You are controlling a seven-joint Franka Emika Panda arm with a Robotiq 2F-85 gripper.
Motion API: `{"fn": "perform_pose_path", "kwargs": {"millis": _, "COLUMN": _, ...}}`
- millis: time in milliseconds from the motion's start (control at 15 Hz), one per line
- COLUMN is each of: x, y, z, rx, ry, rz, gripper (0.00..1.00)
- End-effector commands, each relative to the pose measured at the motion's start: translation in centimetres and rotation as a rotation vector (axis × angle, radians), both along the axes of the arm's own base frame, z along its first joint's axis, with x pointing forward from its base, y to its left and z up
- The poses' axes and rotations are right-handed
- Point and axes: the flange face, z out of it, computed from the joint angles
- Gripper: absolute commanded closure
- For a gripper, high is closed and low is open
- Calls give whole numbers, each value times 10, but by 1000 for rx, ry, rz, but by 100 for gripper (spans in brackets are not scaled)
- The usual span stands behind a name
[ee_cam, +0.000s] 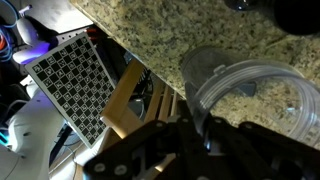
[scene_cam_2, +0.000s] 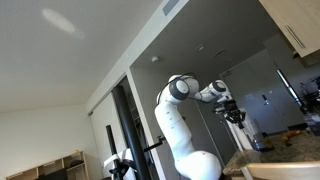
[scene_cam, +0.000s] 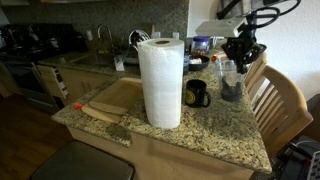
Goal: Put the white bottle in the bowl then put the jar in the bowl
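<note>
While the arm point(scene_cam_2: 178, 125) is reaching over the counter point(scene_cam: 215, 135) corner, the gripper point(scene_cam: 237, 62) is hanging directly above the jar point(scene_cam: 231, 84) in an exterior view, fingers pointing down at its rim.

Jar pos.: it is standing upright on the granite near the counter's edge on the chair point(scene_cam: 285, 100) side. It is just beside the black mug point(scene_cam: 196, 94), w/ the mug between the jar and the paper towel roll point(scene_cam: 160, 80).

Jar vs. gripper:
- Exterior view: the gripper is overlapping the jar's top, and contact is not resolvable.
- Wrist view: the jar point(ee_cam: 255, 95) is filling the right half of the frame, w/ its clear wall and thick rim lying right at the dark fingers point(ee_cam: 190, 135). The gripper point(ee_cam: 205, 128) is sitting at the near part of the rim, approx. over the jar mouth.
- A finger is most likely inside the mouth, though the frame is dark and blurred.

Gripper state: closed on something, most likely the jar's rim. The jaws are looking narrow in the wrist view, most likely clamped on the rim.

Other items: the wrist view is also showing the counter point(ee_cam: 160, 25) edge running diagonally, the wooden chair point(ee_cam: 125, 100) below it, and a checker-pattern panel point(ee_cam: 72, 78) off the counter. The upward-looking exterior view is showing the gripper point(scene_cam_2: 236, 118) pointing down, w/ detail too small to read.
</note>
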Motion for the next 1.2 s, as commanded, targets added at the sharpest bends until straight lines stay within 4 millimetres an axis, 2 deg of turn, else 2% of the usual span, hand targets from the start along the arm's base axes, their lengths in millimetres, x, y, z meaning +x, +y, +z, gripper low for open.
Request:
{"fn": "perform_pose_path", "kwargs": {"millis": 0, "x": 3, "y": -23, "z": 32, "rx": -68, "ry": -50, "rz": -180, "gripper": 97}}
{"fn": "perform_pose_path", "kwargs": {"millis": 133, "x": 4, "y": -56, "z": 47, "rx": -87, "ry": -66, "rz": -280, "gripper": 97}}
{"fn": "perform_pose_path", "kwargs": {"millis": 200, "x": 7, "y": -80, "z": 53, "rx": -87, "ry": -69, "rz": -328, "gripper": 97}}
{"fn": "perform_pose_path", "kwargs": {"millis": 467, "x": 25, "y": -199, "z": 62, "rx": -119, "ry": -88, "rz": -536, "gripper": 97}}
{"fn": "perform_pose_path", "kwargs": {"millis": 600, "x": 46, "y": -257, "z": 61, "rx": -154, "ry": -128, "rz": -580, "gripper": 97}}
{"fn": "perform_pose_path", "kwargs": {"millis": 667, "x": 61, "y": -275, "z": 56, "rx": -163, "ry": -141, "rz": -569, "gripper": 97}}
{"fn": "perform_pose_path", "kwargs": {"millis": 800, "x": 100, "y": -284, "z": 46, "rx": -171, "ry": -195, "rz": -457, "gripper": 97}}
{"fn": "perform_pose_path", "kwargs": {"millis": 867, "x": 122, "y": -280, "z": 41, "rx": -164, "ry": -224, "rz": -391, "gripper": 97}}
{"fn": "perform_pose_path", "kwargs": {"millis": 1067, "x": 183, "y": -254, "z": 28, "rx": -117, "ry": -276, "rz": -227, "gripper": 97}}
{"fn": "perform_pose_path", "kwargs": {"millis": 1133, "x": 198, "y": -245, "z": 30, "rx": -108, "ry": -284, "rz": -169, "gripper": 97}}
